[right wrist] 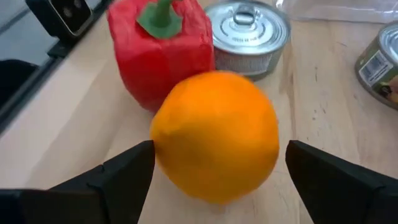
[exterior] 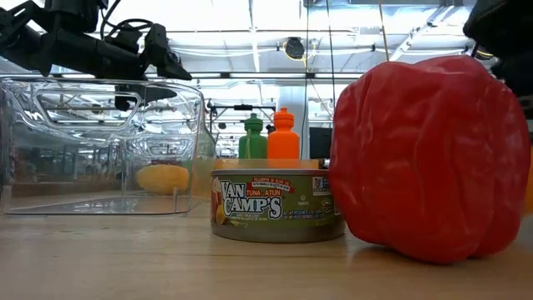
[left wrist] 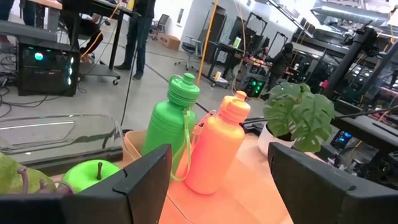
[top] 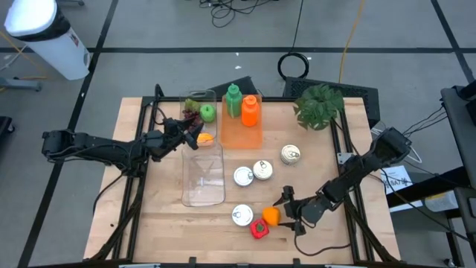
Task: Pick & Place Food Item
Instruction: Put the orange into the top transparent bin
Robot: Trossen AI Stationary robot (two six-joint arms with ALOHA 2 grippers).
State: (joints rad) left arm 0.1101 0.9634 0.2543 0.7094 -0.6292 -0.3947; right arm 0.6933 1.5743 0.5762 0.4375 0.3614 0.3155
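Note:
An orange (right wrist: 214, 134) rests on the table near the front edge, beside a red bell pepper (right wrist: 160, 46) and a tuna can (right wrist: 249, 34). My right gripper (top: 285, 210) is open and low over the wood, slanting down. Its fingers (right wrist: 124, 177) stand on either side of the orange (top: 271, 216) with small gaps showing. My left gripper (top: 195, 134) is open and level at the far left. It hovers over a clear bin (top: 204, 175), with nothing between its fingers (left wrist: 143, 180). A yellow fruit (exterior: 162, 177) lies in the bin.
An orange tray (top: 242, 132) at the back holds a green bottle (left wrist: 173, 121) and an orange bottle (left wrist: 214, 149). A green apple (left wrist: 93, 174) sits in a clear tub beside them. Three more cans (top: 262, 170) stand mid-table, and a potted plant (top: 320, 104) stands far right.

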